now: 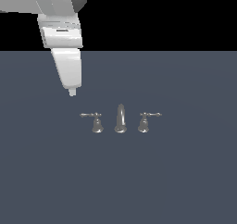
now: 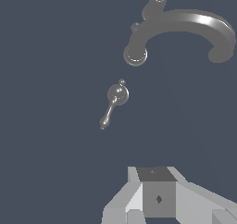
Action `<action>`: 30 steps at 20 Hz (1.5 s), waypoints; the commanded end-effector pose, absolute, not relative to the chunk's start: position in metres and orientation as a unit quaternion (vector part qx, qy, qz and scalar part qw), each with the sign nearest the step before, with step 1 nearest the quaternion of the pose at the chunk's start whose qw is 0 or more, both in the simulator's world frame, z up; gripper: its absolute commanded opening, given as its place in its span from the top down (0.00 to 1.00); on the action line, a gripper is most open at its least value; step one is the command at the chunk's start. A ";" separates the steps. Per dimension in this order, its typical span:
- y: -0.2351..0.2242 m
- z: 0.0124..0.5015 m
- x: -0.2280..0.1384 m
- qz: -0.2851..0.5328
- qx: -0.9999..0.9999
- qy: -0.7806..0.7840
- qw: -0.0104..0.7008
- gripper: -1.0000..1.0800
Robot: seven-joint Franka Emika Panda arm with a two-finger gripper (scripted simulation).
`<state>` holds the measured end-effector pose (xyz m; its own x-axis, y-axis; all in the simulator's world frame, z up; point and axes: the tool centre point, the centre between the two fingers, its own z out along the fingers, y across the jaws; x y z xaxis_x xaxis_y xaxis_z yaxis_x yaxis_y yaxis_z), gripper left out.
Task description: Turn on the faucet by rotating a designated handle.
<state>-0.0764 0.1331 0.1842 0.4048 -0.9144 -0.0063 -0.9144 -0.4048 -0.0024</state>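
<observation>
A flat slate-blue surface (image 1: 185, 181) fills the scene under black background. The white end effector (image 1: 72, 91) hangs well above and apart from everything; whether its tips are apart I cannot tell. The shiny grey metal three-piece faucet (image 1: 120, 119) stands mid-surface. Its small bell-based lever handle (image 1: 96, 121), on the exterior view's left, looks untouched, so I judge approach and rotation remain. No containers appear.

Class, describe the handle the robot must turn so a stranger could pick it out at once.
On the dark blue-grey surface stands a small grey metal faucet set: a tall arched spout between two bell-based levers. The handle is on the exterior view's left of the spout. Its thin lever points left, away from the spout; its twin points right.
</observation>
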 end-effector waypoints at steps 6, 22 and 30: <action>0.133 0.149 -0.048 0.001 -0.800 0.599 0.002 1.00; 0.119 0.083 0.006 -0.001 -0.719 0.695 -0.001 1.00; 0.117 0.076 0.012 0.000 -0.709 0.705 0.000 1.00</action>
